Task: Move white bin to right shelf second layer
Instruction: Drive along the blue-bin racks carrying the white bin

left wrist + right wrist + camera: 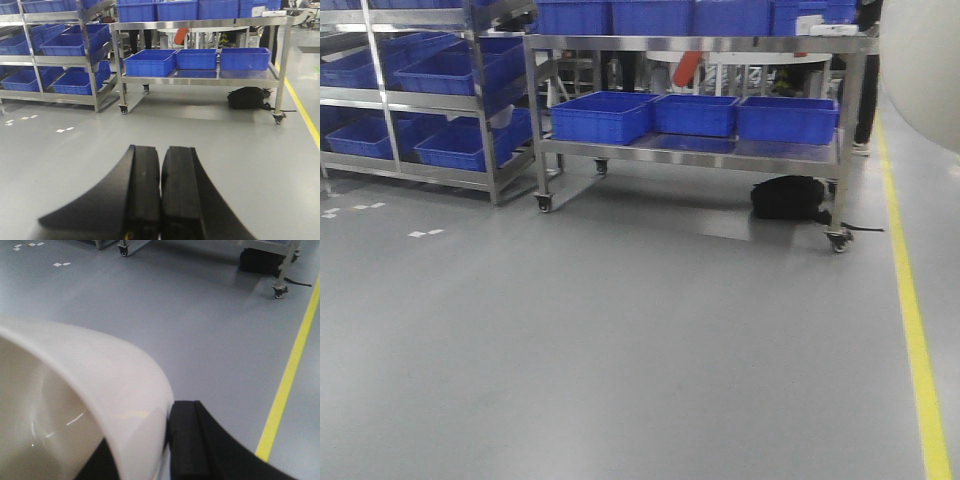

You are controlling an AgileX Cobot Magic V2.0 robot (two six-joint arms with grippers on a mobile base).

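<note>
White bin rim pinched by right gripper; left gripper closed, empty; open floor ahead, yellow line right.

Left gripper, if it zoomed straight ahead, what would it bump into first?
The left gripper has only bare grey floor right ahead. Farther on it would probably meet the steel cart, near its blue crates, though depth is hard to judge.

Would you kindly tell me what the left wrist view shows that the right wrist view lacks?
Only the left wrist view: the left gripper, shut and empty, and blue crates on the steel cart. Only the right wrist view: the white bin, its rim clamped by the right gripper. Both: grey floor, yellow line, black bag under the cart.
</note>
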